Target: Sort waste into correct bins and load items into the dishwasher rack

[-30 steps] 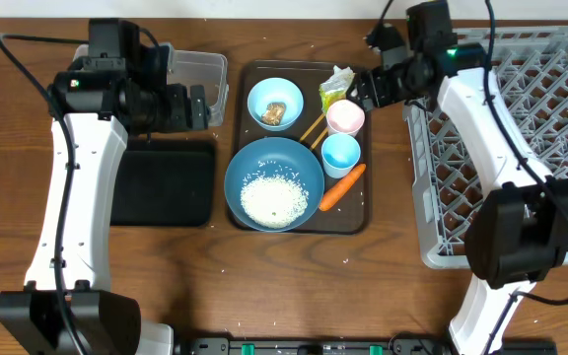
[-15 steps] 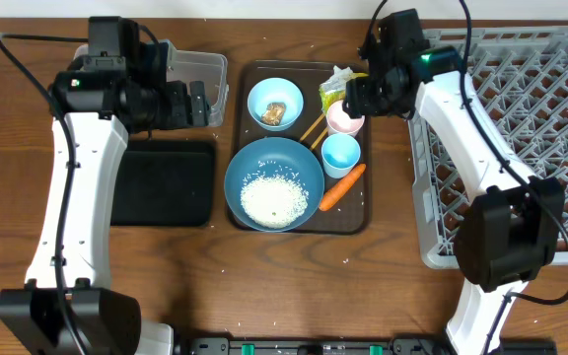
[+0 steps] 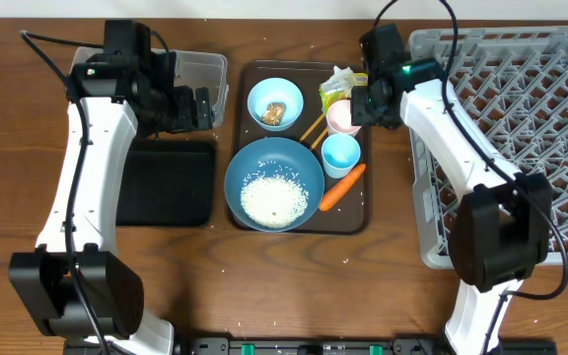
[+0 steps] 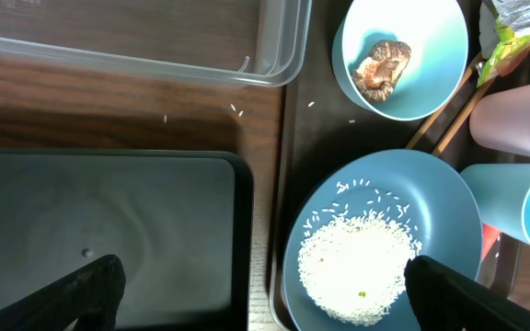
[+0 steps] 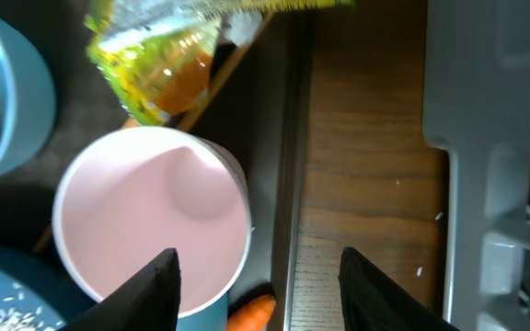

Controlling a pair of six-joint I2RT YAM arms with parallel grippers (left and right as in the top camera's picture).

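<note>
On the brown serving tray [image 3: 365, 212] stand a large dark-blue bowl [image 3: 274, 184] of white rice [image 4: 352, 262], a small light-blue bowl [image 3: 275, 104] with a brown lump [image 4: 382, 66], a pink cup [image 3: 343, 118], a light-blue cup [image 3: 341, 154], an orange carrot [image 3: 342, 186], a yellow-green wrapper [image 3: 335, 89] and chopsticks [image 3: 313, 126]. My right gripper [image 3: 365, 106] is open; in the right wrist view [image 5: 260, 280] one finger is over the pink cup [image 5: 145, 225]. My left gripper [image 3: 200, 106] is open and empty, between black tray and bowl in the left wrist view [image 4: 265, 299].
The clear tub [image 3: 197, 77] sits at the back left, with the black tray [image 3: 166, 184] in front of it. The grey rack [image 3: 521, 128] fills the right side. A strip of bare wood [image 5: 366, 184] lies between serving tray and rack. Stray rice grains dot the table.
My right gripper has turned and moved lower by the pink cup. My left arm has shifted slightly to the right.
</note>
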